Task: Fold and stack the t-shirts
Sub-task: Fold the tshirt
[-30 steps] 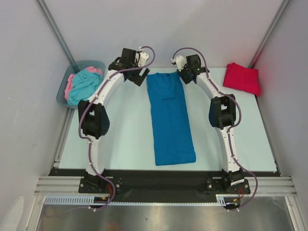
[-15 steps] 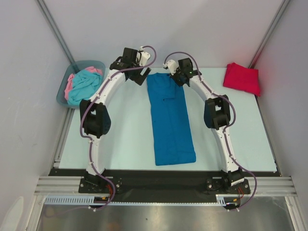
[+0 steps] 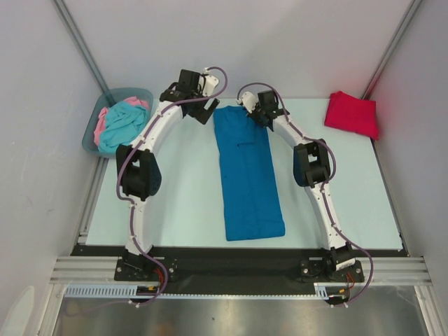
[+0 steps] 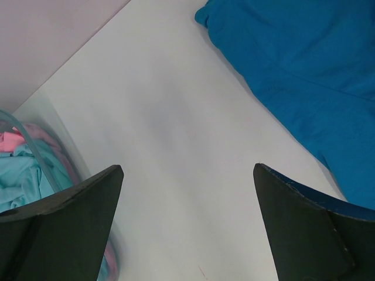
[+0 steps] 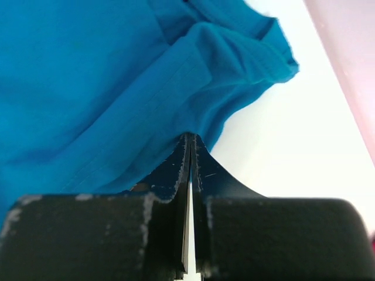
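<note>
Right wrist view: my right gripper [image 5: 188, 140] presses its black jaws together at the rumpled edge of the long deep-blue cloth t-shirt [image 5: 88, 88] lying mid-table; whether cloth is caught stays unclear. My left gripper [image 4: 187, 170] hangs spread wide over smooth white tabletop [image 4: 176, 117].

**Left wrist view: contents**

- Left gripper [image 4: 187, 170]: two dark fingers [image 4: 70, 222] set wide apart, nothing between them.
- Table [image 4: 176, 117]: pale bare surface below and ahead of the gap.
- Blue t-shirt [image 4: 304, 70]: lies flat, ahead and off to the right-hand finger's side, with its edge running down behind that finger.
- Bin [image 4: 41, 158]: just beside the left-hand finger, holding a turquoise shirt [image 4: 20, 181] and a pink shirt [image 4: 7, 140].
- Wall [image 4: 47, 35]: far ahead, on the left.
</note>
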You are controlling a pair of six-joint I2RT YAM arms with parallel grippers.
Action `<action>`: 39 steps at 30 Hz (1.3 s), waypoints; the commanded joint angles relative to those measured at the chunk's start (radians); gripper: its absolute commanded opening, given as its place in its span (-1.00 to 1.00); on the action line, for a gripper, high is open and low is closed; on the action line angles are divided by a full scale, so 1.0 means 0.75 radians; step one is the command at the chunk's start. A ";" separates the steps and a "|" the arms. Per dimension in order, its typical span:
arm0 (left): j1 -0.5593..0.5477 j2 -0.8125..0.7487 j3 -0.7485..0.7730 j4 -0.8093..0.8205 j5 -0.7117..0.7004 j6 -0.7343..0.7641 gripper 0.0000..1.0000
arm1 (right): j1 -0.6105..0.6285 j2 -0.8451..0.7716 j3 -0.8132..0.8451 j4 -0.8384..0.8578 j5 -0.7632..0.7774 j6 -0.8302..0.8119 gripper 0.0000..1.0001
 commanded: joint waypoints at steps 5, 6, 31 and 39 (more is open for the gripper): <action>-0.012 0.007 0.062 0.011 -0.021 0.029 0.99 | 0.013 0.052 0.059 0.148 0.090 -0.092 -1.00; -0.010 0.011 0.066 0.011 -0.019 0.029 0.99 | 0.011 0.060 0.059 0.152 0.101 -0.102 -1.00; -0.012 -0.064 0.003 0.057 -0.046 0.049 1.00 | -0.042 -0.111 -0.018 0.267 0.397 -0.135 -0.90; -0.014 -0.398 -0.551 0.427 -0.019 0.502 1.00 | -0.118 -0.661 -0.596 0.128 0.265 -0.322 0.54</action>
